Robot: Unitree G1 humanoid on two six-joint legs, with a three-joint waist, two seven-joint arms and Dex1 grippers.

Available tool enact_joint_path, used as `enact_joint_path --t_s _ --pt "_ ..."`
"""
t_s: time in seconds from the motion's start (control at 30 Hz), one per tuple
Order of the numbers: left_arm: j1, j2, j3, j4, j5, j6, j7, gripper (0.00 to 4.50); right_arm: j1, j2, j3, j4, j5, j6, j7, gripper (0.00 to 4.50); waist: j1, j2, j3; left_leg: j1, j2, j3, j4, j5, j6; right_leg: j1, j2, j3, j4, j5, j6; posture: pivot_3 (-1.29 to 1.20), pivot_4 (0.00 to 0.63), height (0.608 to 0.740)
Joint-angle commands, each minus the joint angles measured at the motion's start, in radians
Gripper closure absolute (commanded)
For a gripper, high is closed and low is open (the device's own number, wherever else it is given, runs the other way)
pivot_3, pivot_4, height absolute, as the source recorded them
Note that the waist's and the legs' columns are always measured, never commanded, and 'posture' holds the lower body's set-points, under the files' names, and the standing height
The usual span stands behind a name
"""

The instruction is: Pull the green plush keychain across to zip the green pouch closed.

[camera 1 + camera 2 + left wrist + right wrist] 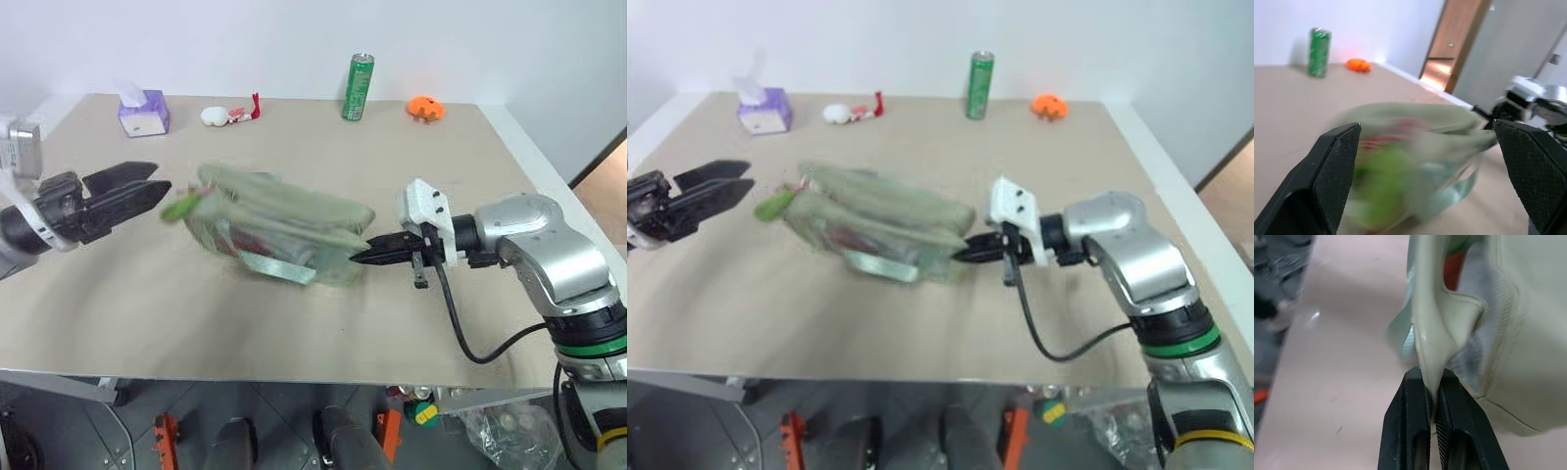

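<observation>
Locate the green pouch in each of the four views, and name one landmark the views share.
Left eye view: green pouch mid-table, between both grippers.
Right eye view: mid-table, left of centre.
Left wrist view: blurred, between the open left gripper fingers.
Right wrist view: its strap pinched by the shut right gripper.
Shared landmark: the green can, visible in three views.

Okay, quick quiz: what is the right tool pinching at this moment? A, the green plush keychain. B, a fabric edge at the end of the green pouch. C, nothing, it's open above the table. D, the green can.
B: the right tool is shut on a pale fabric fold at the end of the green pouch, while the green plush keychain sits at the opposite end.
</observation>
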Motion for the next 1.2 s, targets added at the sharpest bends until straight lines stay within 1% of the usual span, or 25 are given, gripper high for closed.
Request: enact_joint_path --t_s 0.03,0.17,0.23,0.47,0.57,0.7,0.8,0.9,1.0,1.2 --pt "0.02 0.038 0.047 0.02 0.015 -0.008 -0.018 0.0 -0.024 -0.036 -0.041 0.071 -0.016 -0.075 0.057 4.49 0.0 0.0 0.0 0.0 0.0 0.0 0.0 0.0 0.0 0.0 0.0 0.0 0.0 0.0 0.0 0.0 0.15 0.74" --pt "0.031 0.042 0.049 0.04 0.025 -0.007 -0.018 0.0 -0.062 -0.032 -0.041 0.141 -0.037 -0.115 0.067 4.49 0.002 0.0 0.0 0.001 -0.001 0.0 0.002 0.0 0.0 0.001 -0.001 0.0 0.0 0.001 0.001 0.0 0.15 0.74" --pt "0.03 0.039 0.036 0.035 0.031 -0.004 -0.018 0.0 -0.096 -0.009 -0.029 0.177 -0.059 -0.125 0.048 4.49 0.002 0.0 0.0 0.001 -0.001 0.0 0.002 0.0 0.0 0.001 -0.001 0.0 0.0 0.001 0.001 0.0 0.15 0.74" --pt "0.021 0.024 0.033 0.027 0.023 0.004 -0.011 0.0 -0.147 0.069 -0.016 0.185 -0.081 -0.103 -0.004 4.49 -0.001 0.0 0.0 0.001 0.0 0.0 0.001 0.0 0.0 0.0 0.0 -0.001 0.0 0.002 0.0 0.0 0.15 0.74" --pt "0.031 0.02 0.03 0.016 0.021 0.011 -0.006 0.0 -0.15 0.082 -0.011 0.183 -0.092 -0.101 -0.004 4.49 -0.004 0.0 0.0 0.002 0.002 0.002 0.0 0.0 0.0 0.0 0.0 -0.001 0.0 0.003 -0.002 0.0 0.15 0.74" --pt "0.077 0.03 0.047 -0.02 0.012 0.034 -0.011 0.0 -0.148 0.083 -0.019 0.171 -0.092 -0.09 0.0 4.49 -0.004 0.0 0.0 0.003 0.002 0.002 0.0 0.0 0.0 0.0 0.001 -0.001 0.0 0.003 -0.003 0.0 0.15 0.74" --pt "0.187 0.072 0.061 -0.112 0.029 0.041 -0.065 0.0 -0.152 0.088 -0.019 0.166 -0.089 -0.073 -0.002 4.49 -0.007 0.0 0.0 0.004 0.003 0.003 0.0 0.0 0.0 0.0 0.001 0.0 0.0 0.003 -0.003 0.0 0.15 0.74" --pt "0.269 0.118 0.114 -0.204 0.005 0.06 -0.097 0.0 -0.153 0.104 -0.008 0.172 -0.099 -0.071 -0.01 4.49 -0.007 0.0 0.0 0.004 0.003 0.003 -0.001 0.0 0.0 0.0 0.001 0.0 0.0 0.003 -0.004 0.0 0.15 0.74" --pt "0.293 0.134 0.129 -0.25 -0.003 0.055 -0.101 0.0 -0.158 0.121 -0.004 0.181 -0.102 -0.071 -0.011 4.49 -0.006 0.0 0.0 0.004 0.004 0.002 -0.001 0.0 0.0 0.0 0.002 -0.001 0.0 0.003 -0.004 0.0 0.15 0.74" --pt "0.286 0.124 0.108 -0.244 0.007 0.047 -0.073 0.0 -0.163 0.14 -0.006 0.18 -0.109 -0.071 -0.01 4.49 -0.008 0.0 0.0 0.006 0.005 0.003 -0.001 0.0 0.0 0.002 0.004 0.0 0.001 0.004 -0.006 0.0 0.15 0.74"
